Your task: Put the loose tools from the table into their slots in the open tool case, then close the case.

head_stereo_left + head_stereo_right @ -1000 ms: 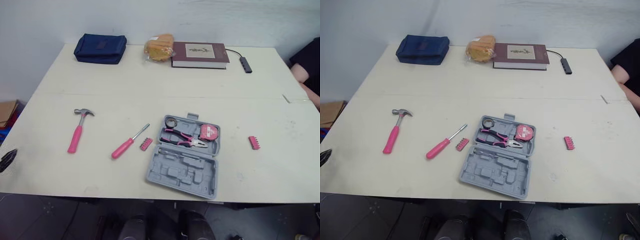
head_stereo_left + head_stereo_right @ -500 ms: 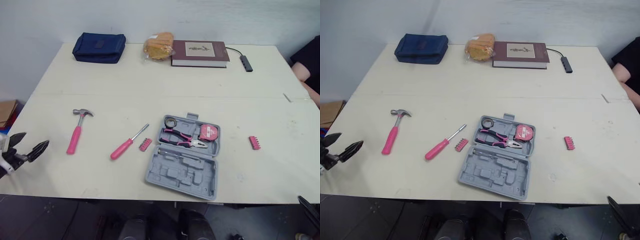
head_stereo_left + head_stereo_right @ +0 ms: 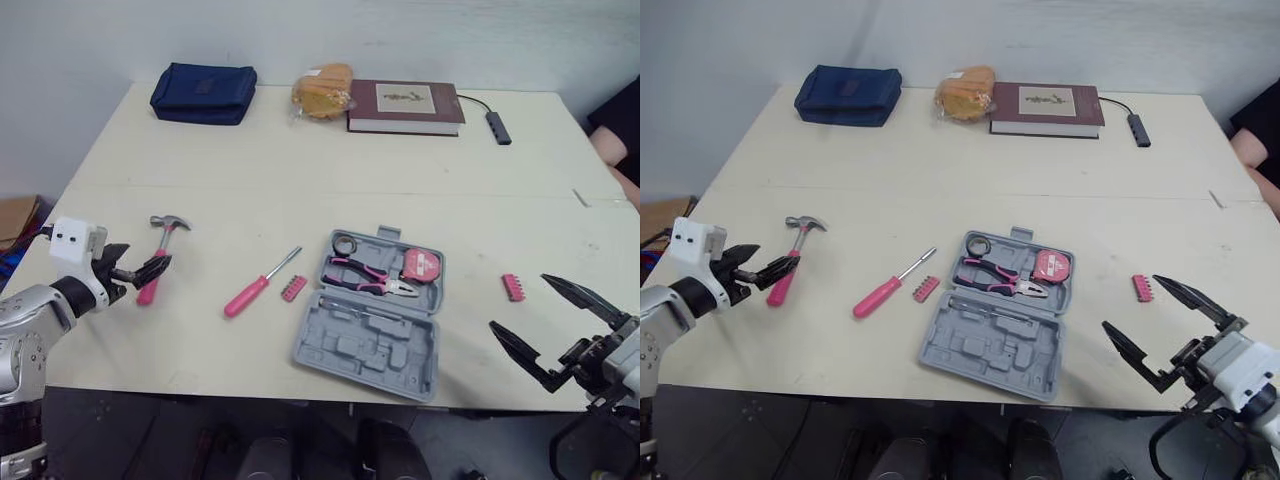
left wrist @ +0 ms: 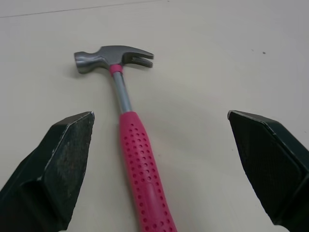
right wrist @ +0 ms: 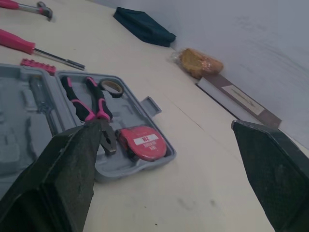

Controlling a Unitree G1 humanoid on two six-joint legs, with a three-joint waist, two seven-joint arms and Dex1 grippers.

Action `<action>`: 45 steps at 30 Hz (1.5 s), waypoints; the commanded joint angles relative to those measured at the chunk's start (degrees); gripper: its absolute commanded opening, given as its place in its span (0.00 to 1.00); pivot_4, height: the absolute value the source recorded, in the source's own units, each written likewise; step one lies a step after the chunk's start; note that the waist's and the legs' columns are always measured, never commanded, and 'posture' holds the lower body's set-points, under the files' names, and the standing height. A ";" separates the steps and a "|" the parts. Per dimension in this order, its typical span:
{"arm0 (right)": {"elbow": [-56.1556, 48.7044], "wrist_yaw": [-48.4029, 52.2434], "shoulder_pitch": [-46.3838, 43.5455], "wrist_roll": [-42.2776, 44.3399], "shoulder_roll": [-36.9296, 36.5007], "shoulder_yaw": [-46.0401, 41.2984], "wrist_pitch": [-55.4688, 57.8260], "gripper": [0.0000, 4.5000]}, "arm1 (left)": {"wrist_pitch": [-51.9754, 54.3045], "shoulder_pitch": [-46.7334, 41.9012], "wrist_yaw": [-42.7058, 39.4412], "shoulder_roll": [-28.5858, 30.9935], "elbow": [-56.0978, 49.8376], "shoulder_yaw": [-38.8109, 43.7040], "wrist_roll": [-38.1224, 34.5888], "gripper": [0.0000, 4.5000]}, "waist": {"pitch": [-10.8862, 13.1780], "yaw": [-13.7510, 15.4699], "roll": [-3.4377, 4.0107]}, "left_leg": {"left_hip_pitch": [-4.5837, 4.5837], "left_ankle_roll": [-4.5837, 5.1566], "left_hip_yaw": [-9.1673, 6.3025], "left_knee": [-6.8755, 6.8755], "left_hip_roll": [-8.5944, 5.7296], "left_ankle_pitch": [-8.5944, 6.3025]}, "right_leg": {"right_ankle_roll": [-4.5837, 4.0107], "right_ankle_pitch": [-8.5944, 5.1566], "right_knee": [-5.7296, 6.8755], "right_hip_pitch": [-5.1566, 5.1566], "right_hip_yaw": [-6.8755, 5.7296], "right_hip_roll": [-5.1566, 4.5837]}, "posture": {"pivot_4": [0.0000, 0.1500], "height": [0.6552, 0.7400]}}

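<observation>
A pink-handled hammer [image 3: 155, 262] lies at the table's left. My left gripper [image 3: 135, 262] is open just over the lower end of its handle, and the handle [image 4: 140, 169] runs between the spread fingers without touching them. A pink screwdriver [image 3: 255, 287] and a pink bit strip [image 3: 292, 289] lie left of the open grey tool case [image 3: 365, 345], which holds pliers [image 3: 370, 277], a tape measure [image 3: 420, 265] and a tape roll [image 3: 344, 244]. A second bit strip [image 3: 513, 287] lies right of the case. My right gripper [image 3: 518, 302] is open above the front right edge, holding nothing.
Along the far edge sit a navy pouch [image 3: 203, 94], a bagged bun [image 3: 320, 92], a maroon book [image 3: 405, 106] and a cabled adapter [image 3: 498, 125]. A person's arm [image 3: 612, 135] shows at the right edge. A cardboard box [image 3: 15, 220] stands on the floor at left.
My left gripper has moved in from the table's left edge to the hammer's handle. My right gripper has risen into view at the front right, open. The tools have not moved.
</observation>
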 commanded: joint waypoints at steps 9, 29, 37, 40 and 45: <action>-9.86 2.70 -4.53 6.34 -3.04 6.47 9.04 1.00 | 13.41 -8.18 5.78 -1.88 5.27 -5.59 3.01 0.99 | 0.08 0.09 -0.23 | 0.00 -0.04 -0.02 0.03 -0.01 0.12 | 0.03 0.02 0.07 0.01 0.00 0.09 | 1.00 1.00; -14.86 -0.14 -7.20 2.62 -2.80 7.43 14.19 1.00 | 13.25 -14.17 0.38 -1.63 16.60 -12.85 8.79 0.12 | 0.04 0.54 -0.21 | -0.01 -0.02 -0.08 0.35 -0.11 0.21 | 0.01 0.01 0.33 0.05 -0.01 -0.11 | 1.00 1.00; -14.82 -0.37 -6.73 0.26 -3.06 6.41 13.37 1.00 | -8.24 -15.41 -8.72 -3.19 13.34 -11.69 8.42 0.12 | 0.08 0.91 -0.27 | -0.04 -0.04 -0.09 0.38 -0.10 0.21 | 0.02 0.01 0.33 0.01 -0.03 -0.14 | 1.00 1.00; -13.97 -0.52 -7.01 0.25 -3.40 4.50 13.64 1.00 | -15.49 -16.12 -14.00 -3.72 11.73 -12.38 8.21 0.12 | 0.14 1.18 -0.45 | -0.40 -0.04 -0.13 0.65 -0.07 0.20 | 0.01 0.01 0.35 -0.21 -0.07 -0.13 | 1.00 1.00; -12.65 1.32 -4.91 1.20 -4.95 -1.81 14.82 1.00 | -25.36 -18.70 -31.05 -4.36 5.61 -19.10 5.53 0.12 | 0.16 1.27 -0.48 | -1.06 0.08 -0.11 0.91 -0.12 0.26 | 0.06 0.06 0.44 -0.70 -0.20 0.30 | 1.00 1.00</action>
